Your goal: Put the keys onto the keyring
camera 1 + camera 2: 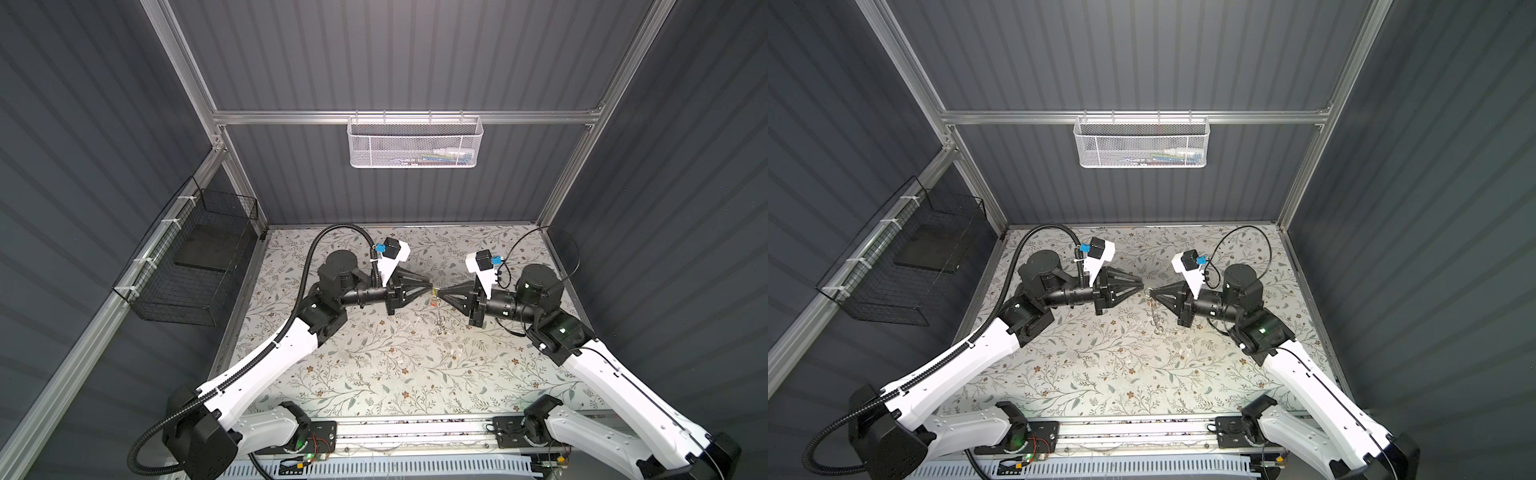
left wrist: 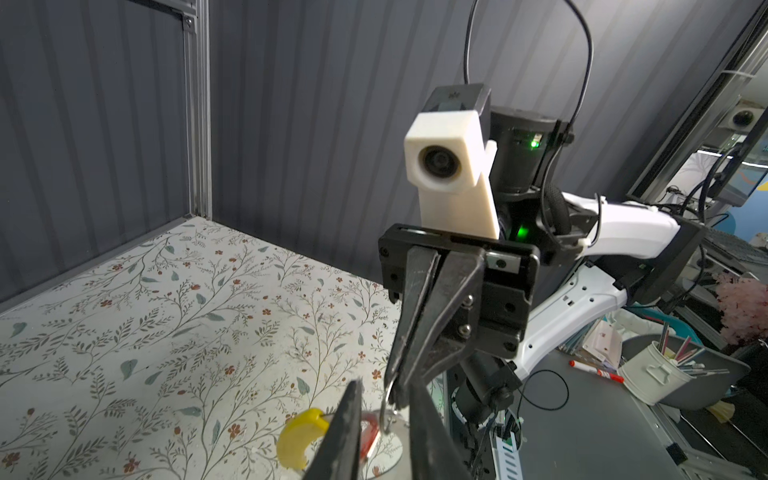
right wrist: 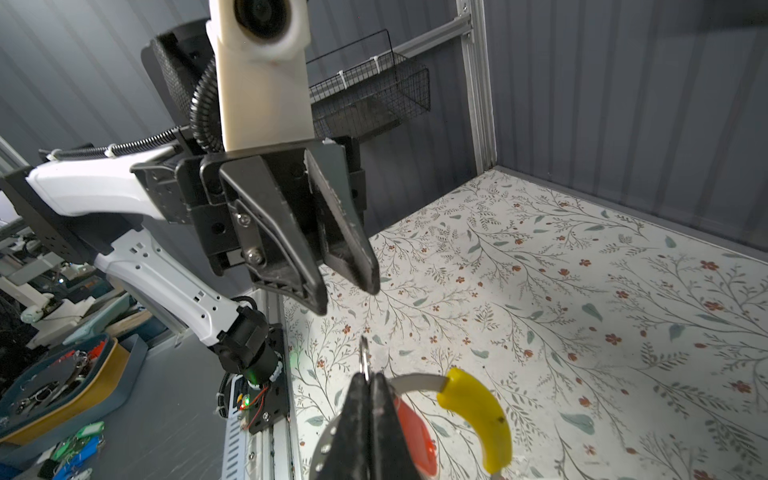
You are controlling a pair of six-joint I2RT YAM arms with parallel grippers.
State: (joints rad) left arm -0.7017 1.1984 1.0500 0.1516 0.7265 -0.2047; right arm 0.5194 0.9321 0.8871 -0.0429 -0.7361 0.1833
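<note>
Dark grey ribbed walls (image 1: 374, 54) close in the left, far and right sides, framed by aluminium rails (image 1: 291, 117). A white mesh basket (image 1: 374, 149) hangs on the far rail and a black wire basket (image 1: 187, 282) on the left. A pale floral sheet (image 1: 374, 365) covers the table, evenly lit.

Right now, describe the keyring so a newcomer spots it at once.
Over the middle of the floral table, find the shut right tool. The keyring is held at its tips: a thin grey hoop with one bright yellow curved section, unlike the small red key tag beside it.
</note>
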